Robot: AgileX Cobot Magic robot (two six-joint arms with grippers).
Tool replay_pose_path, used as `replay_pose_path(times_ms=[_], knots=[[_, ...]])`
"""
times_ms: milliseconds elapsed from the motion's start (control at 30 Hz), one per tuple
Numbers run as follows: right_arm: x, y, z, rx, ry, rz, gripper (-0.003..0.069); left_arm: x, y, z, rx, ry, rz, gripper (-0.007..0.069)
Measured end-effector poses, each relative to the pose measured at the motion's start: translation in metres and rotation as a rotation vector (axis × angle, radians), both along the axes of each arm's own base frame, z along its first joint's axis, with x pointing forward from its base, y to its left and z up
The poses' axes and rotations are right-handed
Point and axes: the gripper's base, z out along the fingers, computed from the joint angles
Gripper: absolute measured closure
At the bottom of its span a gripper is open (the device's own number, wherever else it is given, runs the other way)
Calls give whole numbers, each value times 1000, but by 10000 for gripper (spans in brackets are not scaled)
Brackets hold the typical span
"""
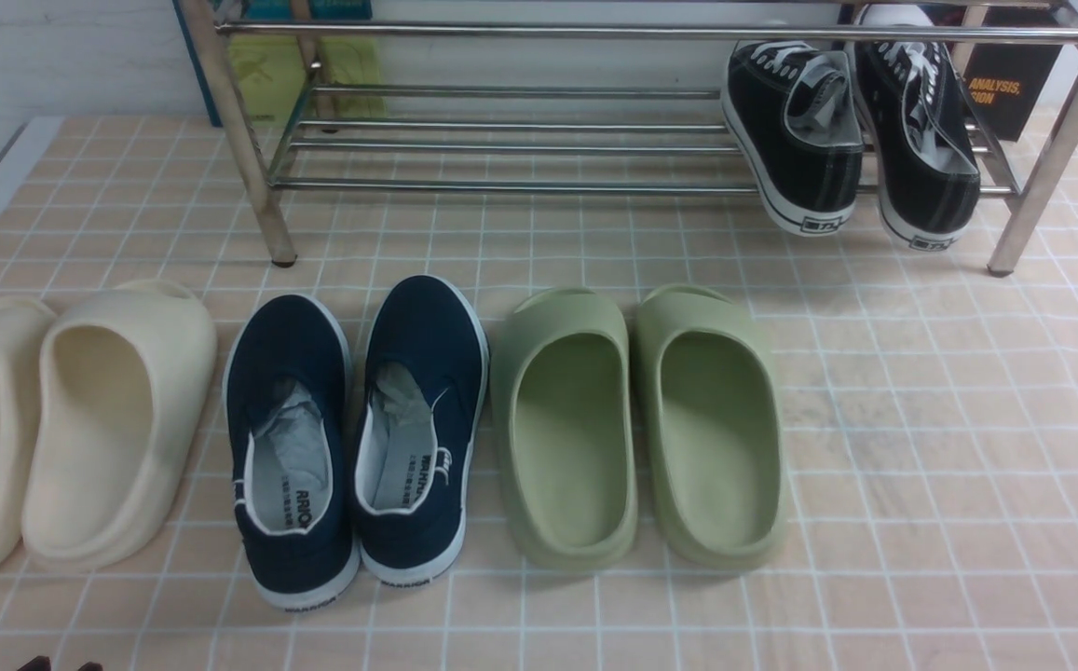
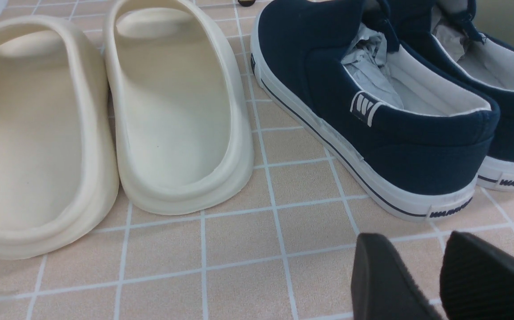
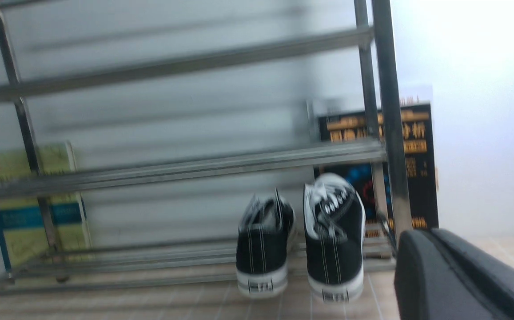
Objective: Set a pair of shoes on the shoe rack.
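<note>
Cream slides (image 1: 110, 429), navy slip-ons (image 1: 292, 373), green slides (image 1: 562, 419) — fronting rack (image 1: 501, 184)

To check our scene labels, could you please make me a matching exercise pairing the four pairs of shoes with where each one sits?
Things:
1. black sneakers
2. navy slip-ons
3. green slides
4. cream slides

Places:
A. floor, farthest to the robot's left
B. bottom tier of the shoe rack, right end
C. floor, between the two pairs of slides
D. floor, rightmost in the front row

Pairs: 1-B, 2-C, 3-D, 4-A.
</note>
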Motion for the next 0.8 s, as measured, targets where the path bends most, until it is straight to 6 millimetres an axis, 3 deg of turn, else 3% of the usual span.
replay_pose_path(times_ms=[600,700,800], knots=[[-9,0,21,64,-216,34,629,0,0,0,1,0,0,385],[-10,1,34,54,-186,35,629,0,0,0,1,0,0,385],[-6,1,65,25,-116,25,629,0,0,0,1,0,0,385]])
